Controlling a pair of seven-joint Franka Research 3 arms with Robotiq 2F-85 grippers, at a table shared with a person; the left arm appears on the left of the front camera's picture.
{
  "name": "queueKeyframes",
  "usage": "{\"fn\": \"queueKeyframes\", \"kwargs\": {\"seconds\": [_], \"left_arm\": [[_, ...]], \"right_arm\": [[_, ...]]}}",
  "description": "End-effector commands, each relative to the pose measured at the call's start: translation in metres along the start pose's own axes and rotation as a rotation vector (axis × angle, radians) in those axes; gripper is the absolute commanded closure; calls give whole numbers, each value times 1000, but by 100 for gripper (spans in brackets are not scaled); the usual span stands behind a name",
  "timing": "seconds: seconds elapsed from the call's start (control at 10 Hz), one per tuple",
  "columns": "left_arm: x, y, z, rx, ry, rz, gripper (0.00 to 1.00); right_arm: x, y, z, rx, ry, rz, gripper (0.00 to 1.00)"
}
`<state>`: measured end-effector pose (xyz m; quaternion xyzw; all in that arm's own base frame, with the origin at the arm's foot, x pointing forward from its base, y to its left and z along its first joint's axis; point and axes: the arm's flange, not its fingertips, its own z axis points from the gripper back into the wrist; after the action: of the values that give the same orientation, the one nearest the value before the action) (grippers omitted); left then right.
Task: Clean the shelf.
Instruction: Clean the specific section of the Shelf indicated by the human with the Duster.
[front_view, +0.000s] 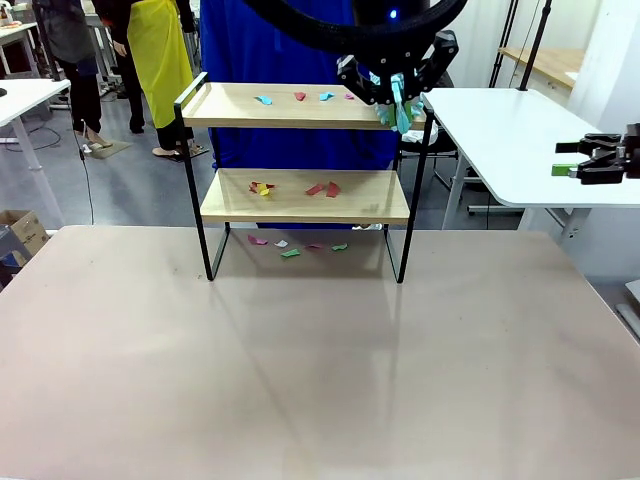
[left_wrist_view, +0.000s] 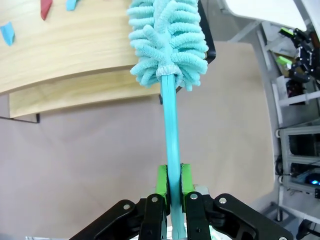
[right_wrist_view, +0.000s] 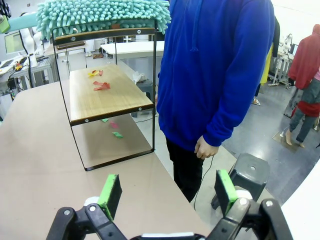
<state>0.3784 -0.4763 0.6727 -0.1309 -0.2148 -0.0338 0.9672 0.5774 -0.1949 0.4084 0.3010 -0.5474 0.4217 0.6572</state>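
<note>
The shelf (front_view: 230, 104) stands at the table's (front_view: 300, 350) far edge, with paper scraps (front_view: 300, 97) on both boards and beneath it. The left gripper (left_wrist_view: 173, 180) pinches the handle of a teal duster (left_wrist_view: 167, 40), whose head is at the top board's right end. The right gripper (right_wrist_view: 169, 192) is off to the right, its jaws wide.

Pale brown counter (front_view: 320, 380): surface plain. Person in blue hooded top (right_wrist_view: 215, 75) stands at its far edge, one arm hanging. Black stool (right_wrist_view: 248, 172) on the floor just beside that person. White table (front_view: 510, 140) beyond the far right corner. Cardboard box (front_view: 20, 232) on the floor off the left edge.
</note>
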Motion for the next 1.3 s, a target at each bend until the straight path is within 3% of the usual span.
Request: {"fn": "queueKeyframes", "kwargs": {"seconds": [0.0,0.6,1.2], "left_arm": [[0,3,8,16,18,39,87],[13,66,37,146,125,87,87],[-5,173,72,459,178,61,87]], "right_arm": [[3,1,-1,1,-2,3,0],[3,1,-1,1,-2,3,0],[3,1,-1,1,-2,3,0]]}}
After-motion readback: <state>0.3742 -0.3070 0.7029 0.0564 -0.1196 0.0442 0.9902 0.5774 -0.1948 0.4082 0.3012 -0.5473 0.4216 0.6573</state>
